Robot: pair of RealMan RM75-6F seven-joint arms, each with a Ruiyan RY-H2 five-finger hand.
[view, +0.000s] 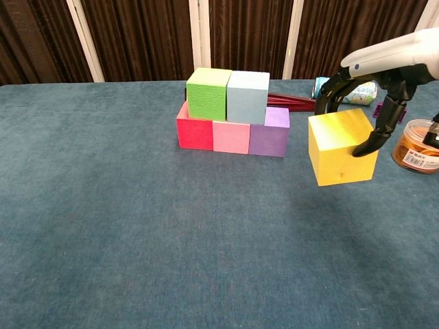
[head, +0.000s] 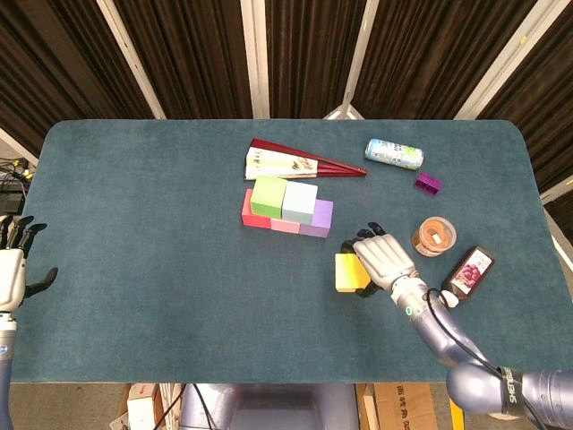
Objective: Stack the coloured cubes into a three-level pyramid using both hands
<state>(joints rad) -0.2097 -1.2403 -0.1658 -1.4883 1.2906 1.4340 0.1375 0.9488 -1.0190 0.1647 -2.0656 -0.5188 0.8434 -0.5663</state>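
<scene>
— Chest view: where is the yellow cube [view: 340, 148]?
— The right hand [view: 384, 65] clamps it, lifted, right of the purple cube [view: 269, 131].
— The left hand [head: 12, 273]?
— Fingers apart, holding nothing.
— The orange jar [head: 434, 236]?
— Contents unclear.

**Other things on the blue table**

The blue felt table [head: 134, 206] holds a red folded fan [head: 291, 162]. Right of the fan lie a pale drink can [head: 394, 153], a small purple block [head: 428, 183], a round orange tub [head: 434, 236] and a dark bottle [head: 468, 275].

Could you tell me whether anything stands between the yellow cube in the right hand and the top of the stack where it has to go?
Nothing visible does. The right hand holds the yellow cube off to the right of the stack, and the tops of the green cube and pale blue cube are bare.
</scene>
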